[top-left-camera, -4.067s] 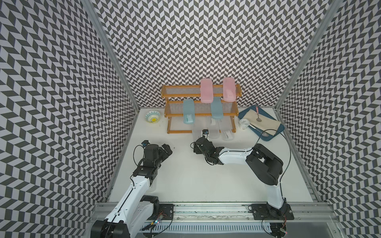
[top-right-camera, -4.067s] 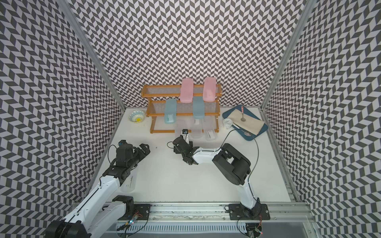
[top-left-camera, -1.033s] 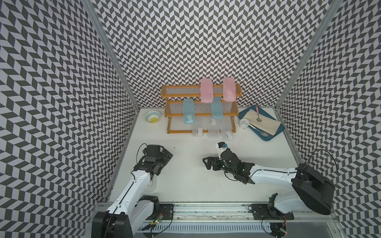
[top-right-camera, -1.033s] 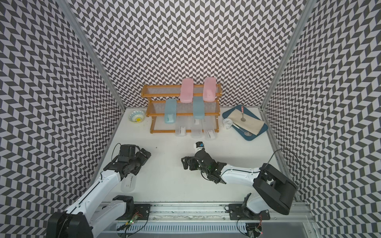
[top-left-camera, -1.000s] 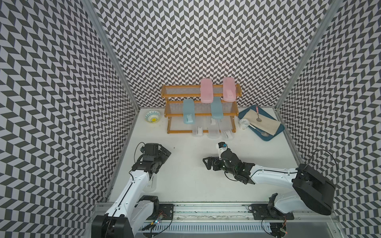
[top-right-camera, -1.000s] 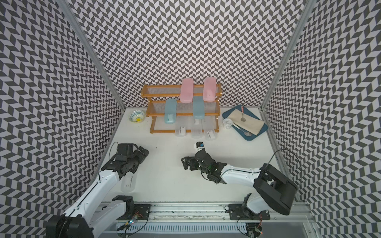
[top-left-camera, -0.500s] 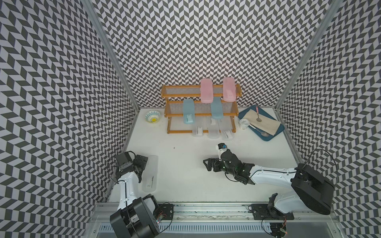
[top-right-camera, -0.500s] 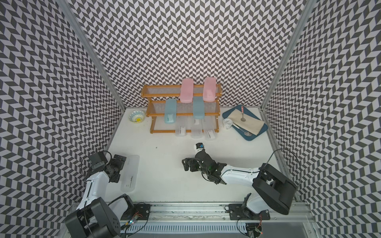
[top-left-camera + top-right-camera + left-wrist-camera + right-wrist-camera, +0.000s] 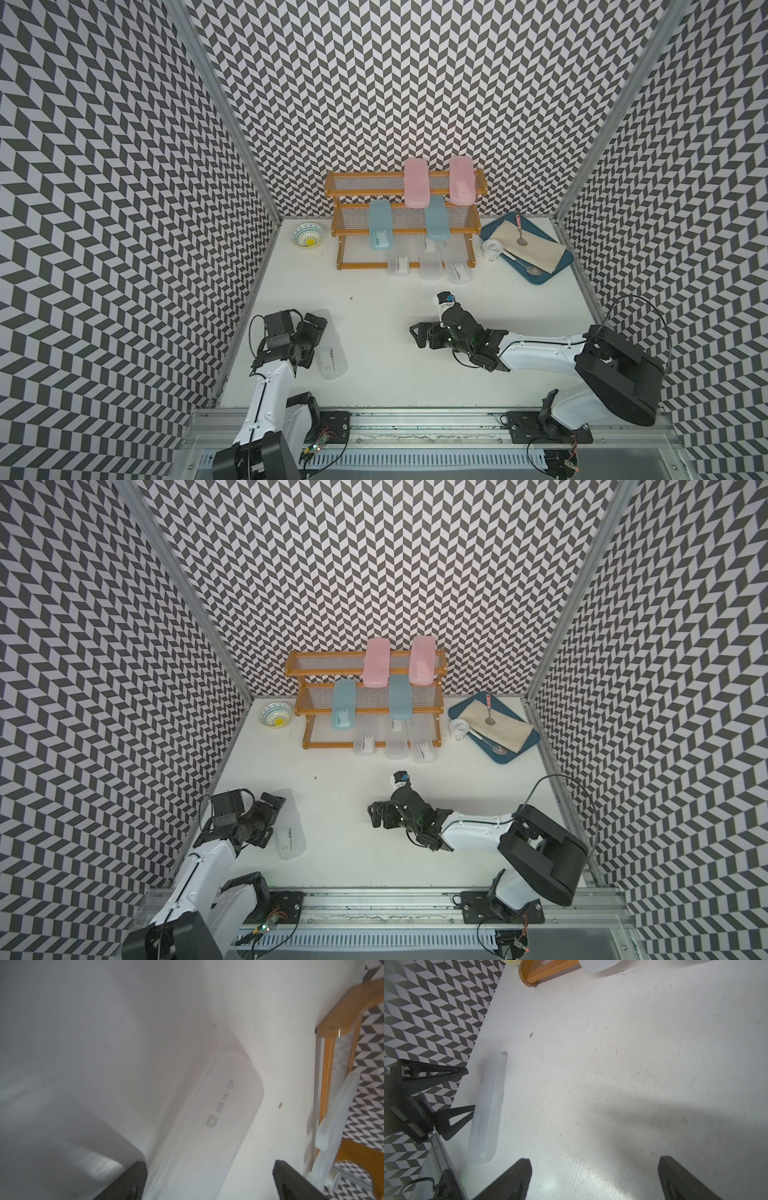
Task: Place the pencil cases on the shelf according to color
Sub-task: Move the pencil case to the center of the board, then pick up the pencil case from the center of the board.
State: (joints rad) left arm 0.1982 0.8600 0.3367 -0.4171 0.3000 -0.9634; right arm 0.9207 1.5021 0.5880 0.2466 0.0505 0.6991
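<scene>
**One clear case loose on the table, both sets of fingers open**

The shelf (image 9: 361, 266) stands at the back of the table (image 9: 374, 316). Two pink cases (image 9: 417, 183) lie on its top tier, side by side toward the right end. Two blue cases (image 9: 380, 224) lie on the middle tier, well apart, both overhanging the front rail. Three clear cases (image 9: 430, 259) sit close together on the bottom tier, right of centre, their near ends poking out past the frame.

The loose case (image 9: 330, 353), frosted clear with a white label, lies flat on the table near the left wall, well away from the shelf.

The left fingers (image 9: 311, 332) are spread wide at the far half of the loose case. In the left wrist view the case (image 9: 218, 1115) runs out from between them, closer to one finger, and is not clamped. Whether a tip touches it I cannot tell.

The right fingers (image 9: 420, 334) are also spread wide and hold nothing. They hang over bare table near the middle, pointing toward the left arm.
</scene>
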